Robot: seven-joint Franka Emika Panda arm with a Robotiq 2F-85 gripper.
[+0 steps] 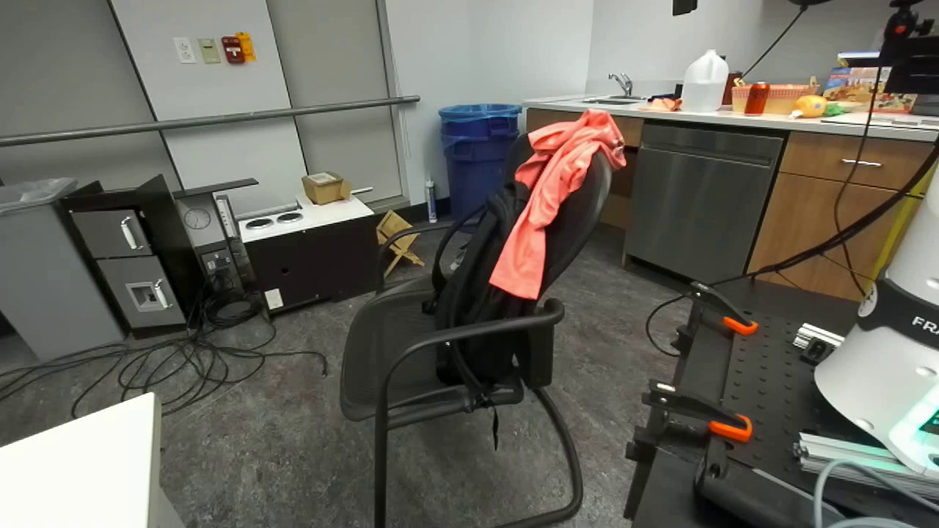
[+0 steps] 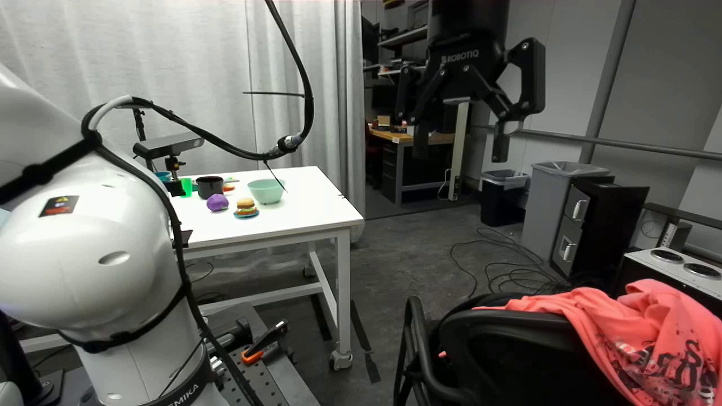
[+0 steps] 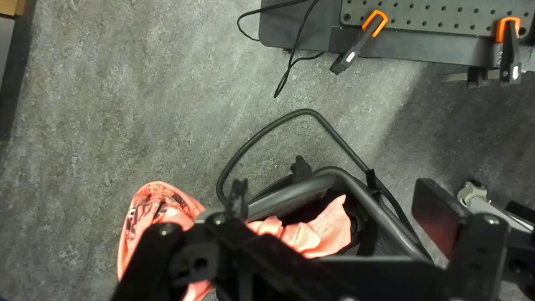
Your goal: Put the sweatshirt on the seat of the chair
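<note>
The coral-pink sweatshirt (image 1: 546,213) hangs over the top of the chair's backrest, with a long piece down the seat side. It also shows in an exterior view (image 2: 637,327) and in the wrist view (image 3: 326,230), partly hidden behind the gripper. The black chair (image 2: 524,352) has armrests and a mesh seat (image 1: 385,341). Nothing pink lies on the visible part of the seat. A black bag (image 1: 473,323) with straps is against the backrest. My gripper (image 2: 461,145) is open and empty, above the chair; its spread fingers (image 3: 338,196) show in the wrist view.
The black robot base (image 1: 766,359) with orange-tipped clamps stands beside the chair. A white table (image 2: 307,217) holds a bowl and toy food. Toy kitchen units (image 1: 315,242) and loose cables (image 1: 213,359) are on the floor. A counter (image 1: 697,117) runs along the wall.
</note>
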